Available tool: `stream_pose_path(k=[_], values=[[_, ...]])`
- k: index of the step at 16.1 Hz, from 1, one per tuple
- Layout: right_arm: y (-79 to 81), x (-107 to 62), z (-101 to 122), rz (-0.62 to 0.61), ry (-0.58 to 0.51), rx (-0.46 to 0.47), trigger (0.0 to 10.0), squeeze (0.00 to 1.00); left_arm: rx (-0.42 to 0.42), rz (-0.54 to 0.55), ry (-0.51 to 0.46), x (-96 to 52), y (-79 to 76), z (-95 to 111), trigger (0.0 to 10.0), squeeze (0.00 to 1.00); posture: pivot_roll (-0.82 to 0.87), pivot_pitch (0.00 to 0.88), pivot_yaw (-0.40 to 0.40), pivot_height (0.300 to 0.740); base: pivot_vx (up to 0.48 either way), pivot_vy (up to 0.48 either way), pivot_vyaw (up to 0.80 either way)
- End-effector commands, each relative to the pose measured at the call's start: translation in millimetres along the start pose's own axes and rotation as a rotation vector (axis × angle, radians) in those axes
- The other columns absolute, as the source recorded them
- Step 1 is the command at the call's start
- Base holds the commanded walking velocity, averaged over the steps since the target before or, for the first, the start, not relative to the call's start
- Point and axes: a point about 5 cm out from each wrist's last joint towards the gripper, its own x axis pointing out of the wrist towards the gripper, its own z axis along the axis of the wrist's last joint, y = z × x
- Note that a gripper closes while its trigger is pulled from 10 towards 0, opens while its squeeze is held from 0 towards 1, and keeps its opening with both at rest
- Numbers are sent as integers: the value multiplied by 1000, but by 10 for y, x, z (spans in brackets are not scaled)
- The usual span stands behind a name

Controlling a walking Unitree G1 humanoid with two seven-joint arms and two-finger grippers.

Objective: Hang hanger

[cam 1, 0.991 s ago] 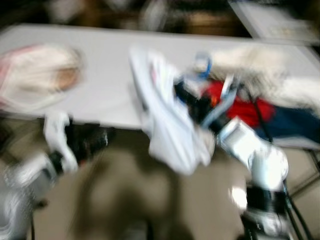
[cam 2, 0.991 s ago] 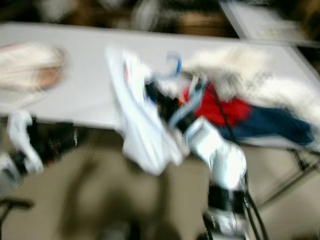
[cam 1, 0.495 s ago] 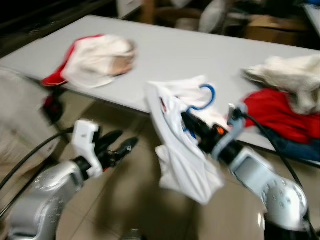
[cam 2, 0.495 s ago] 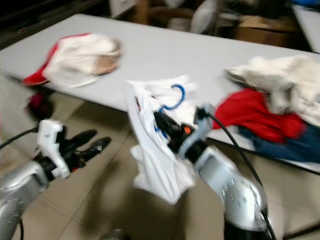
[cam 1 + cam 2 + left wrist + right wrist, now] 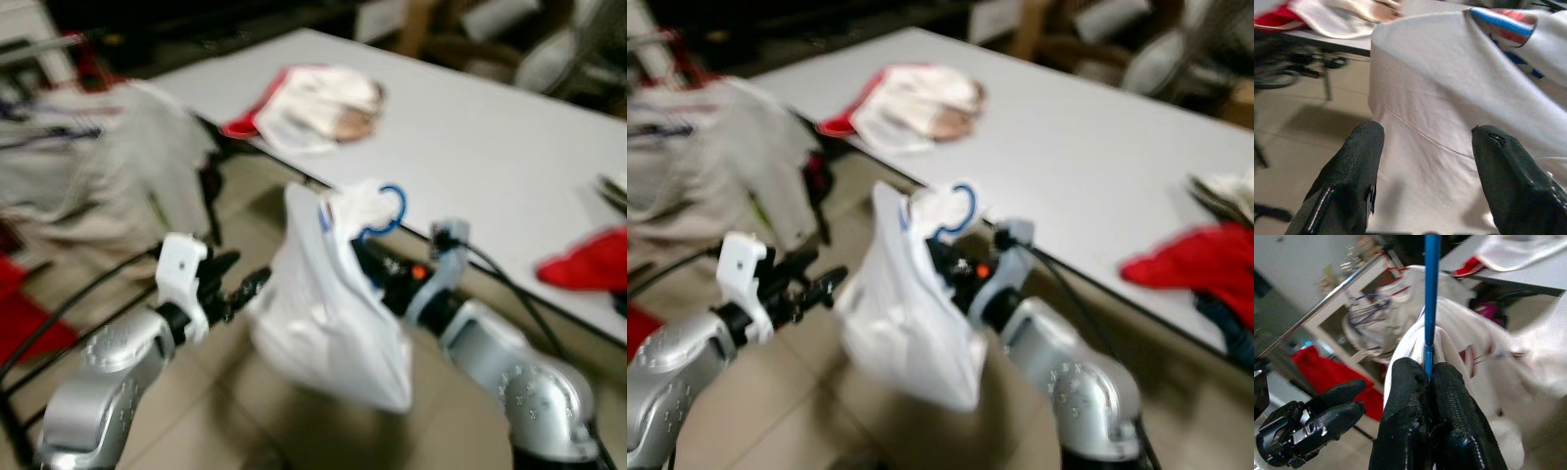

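Risk sits in the grip: the right gripper (image 5: 1425, 382) has its jaws pressed together on the thin blue hanger (image 5: 1430, 298), pinching it just below the hook, and a white shirt (image 5: 333, 323) hangs heavy from that single narrow hold. A swing of the shirt could twist the hanger between the jaws or pull it out, and the hook (image 5: 387, 211) could turn off line before it meets a rail. The left gripper (image 5: 1422, 147) hovers with jaws spread, the white cloth close ahead of them and not yet touched; closing on loose fabric could drag the shirt off the hanger's shoulders.

Beyond the right jaws, a metal rail (image 5: 1327, 301) runs across a rack that carries other clothes (image 5: 108, 186), well apart from the hook. Behind the shirt stretches a long grey table (image 5: 490, 147) with a red-and-white garment (image 5: 313, 103) heaped on it and a red cloth (image 5: 588, 269) at its near edge, on the right. Tan tiled floor (image 5: 245, 392) lies below both grippers; the room behind is dim, cluttered and blurred.
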Motion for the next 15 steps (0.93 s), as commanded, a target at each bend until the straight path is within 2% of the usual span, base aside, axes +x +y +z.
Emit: stream_pose_path(k=[1, 4, 5, 8, 15], values=[[-33, -2, 67, -1, -25, -7, 10000, 0, 24, 13, -14, -6, 5, 34, 10000, 0, -29, 7, 31, 740, 0, 0, 800], [-93, 45, 110, -7, -20, -14, 10000, 0, 66, 41, -7, -46, 73, 64, 10000, 0, -7, 19, 21, 740, 0, 0, 800], [-150, 70, 139, -32, -21, -57, 10000, 0, 80, 62, -6, -74, 140, 88, 10000, 0, -6, 24, 23, 740, 0, 0, 800], [-227, 97, 213, -60, -24, -142, 10000, 0, 101, 76, 5, -77, 211, 90, 10000, 0, -16, 24, 32, 740, 0, 0, 800], [-405, 163, 433, -86, -53, -267, 10000, 0, 122, 61, -7, -30, 194, 106, 10000, 0, -17, 18, 17, 740, 0, 0, 800]])
